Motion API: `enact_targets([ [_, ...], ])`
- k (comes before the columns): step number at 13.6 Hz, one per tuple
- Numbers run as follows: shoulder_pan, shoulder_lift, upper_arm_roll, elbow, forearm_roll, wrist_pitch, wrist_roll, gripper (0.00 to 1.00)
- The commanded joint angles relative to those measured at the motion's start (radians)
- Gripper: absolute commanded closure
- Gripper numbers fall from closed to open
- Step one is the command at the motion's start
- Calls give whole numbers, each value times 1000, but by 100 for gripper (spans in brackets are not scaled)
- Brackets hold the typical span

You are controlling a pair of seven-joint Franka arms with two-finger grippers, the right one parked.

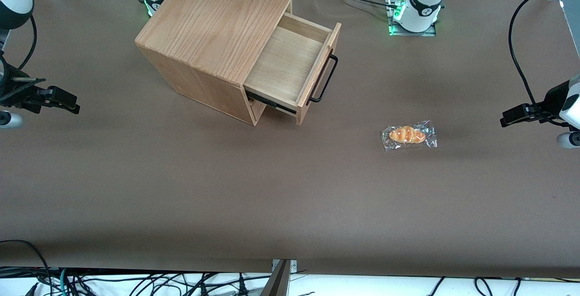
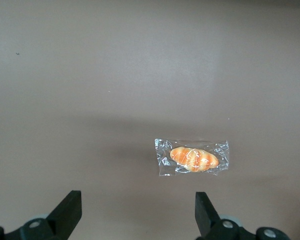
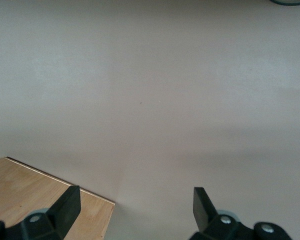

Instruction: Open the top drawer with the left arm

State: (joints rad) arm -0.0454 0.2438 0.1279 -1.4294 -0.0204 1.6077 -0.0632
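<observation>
The top drawer [image 1: 290,65] stands pulled well out of the oak casing [image 1: 213,19], so its pale plywood floor shows. Its black bar handle [image 1: 324,80] faces the working arm's end of the table. The left arm's gripper [image 1: 514,117] hangs above the table at that end, far off sideways from the drawer and touching nothing. In the left wrist view the gripper [image 2: 138,200] is open, its two black fingertips [image 2: 70,207] wide apart with only bare brown table between them.
A bread roll in a clear wrapper [image 1: 409,135] [image 2: 192,158] lies on the brown table [image 1: 290,196] between the drawer and the gripper. The left arm's base [image 1: 419,6] stands at the table's rear edge. Cables [image 1: 136,282] run along the front edge.
</observation>
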Motion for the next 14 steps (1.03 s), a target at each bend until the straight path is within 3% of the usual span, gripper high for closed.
enact_targets([
  [1, 4, -1, -2, 3, 13, -28, 23, 0],
  [14, 4, -3, -2, 11, 13, -97, 66, 0],
])
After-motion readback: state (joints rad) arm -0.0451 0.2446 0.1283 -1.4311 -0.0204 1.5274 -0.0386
